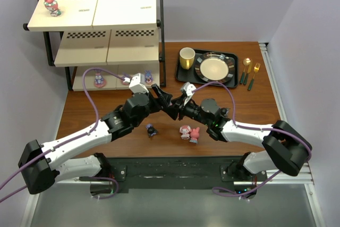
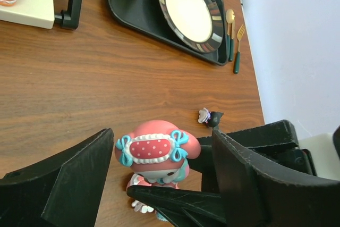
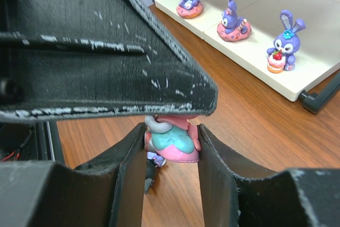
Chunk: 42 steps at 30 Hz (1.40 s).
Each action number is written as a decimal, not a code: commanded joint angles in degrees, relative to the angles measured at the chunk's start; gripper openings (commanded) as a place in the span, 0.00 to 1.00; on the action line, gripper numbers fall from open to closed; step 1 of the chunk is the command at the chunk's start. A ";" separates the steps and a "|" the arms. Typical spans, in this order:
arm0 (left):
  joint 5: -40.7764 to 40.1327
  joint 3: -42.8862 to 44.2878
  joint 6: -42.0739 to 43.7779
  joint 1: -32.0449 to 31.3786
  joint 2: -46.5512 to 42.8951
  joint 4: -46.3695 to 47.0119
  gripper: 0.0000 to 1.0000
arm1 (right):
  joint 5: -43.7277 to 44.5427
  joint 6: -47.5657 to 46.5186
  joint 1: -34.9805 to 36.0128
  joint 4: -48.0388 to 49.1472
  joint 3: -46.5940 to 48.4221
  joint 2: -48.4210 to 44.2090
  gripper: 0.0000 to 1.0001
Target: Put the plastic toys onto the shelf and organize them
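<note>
Toys (image 1: 51, 5): four on the shelf (image 1: 127, 5), four on the table (image 1: 249, 111). Right gripper (image 3: 171, 144) pinches one pink toy (image 2: 154, 150); left gripper (image 2: 162, 137) gapes wide around it.

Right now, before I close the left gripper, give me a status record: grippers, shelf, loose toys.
right gripper: shut on pink toy
left gripper: open, fingers flanking the pink toy, not touching
shelf top tier: one pink-capped figurine
bottom tier: three purple bunnies
table: two dark toys, two pink-eared toys
</note>
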 commanded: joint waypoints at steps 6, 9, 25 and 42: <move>-0.69 4.39 0.82 -0.48 2.14 -4.19 0.80 | 1.48 -0.51 0.35 3.52 -0.16 -0.08 0.00; -0.87 4.31 0.82 -0.39 1.88 -3.76 0.77 | 1.48 -0.52 0.35 3.61 -0.16 -0.08 0.00; -2.45 5.79 8.35 -0.39 -0.41 0.02 0.07 | 0.69 -0.69 0.26 3.00 -0.69 -0.69 0.55; -16.51 39.77 52.30 1.01 4.58 -17.71 0.06 | 2.54 -3.59 0.35 -18.45 -4.90 -18.88 0.98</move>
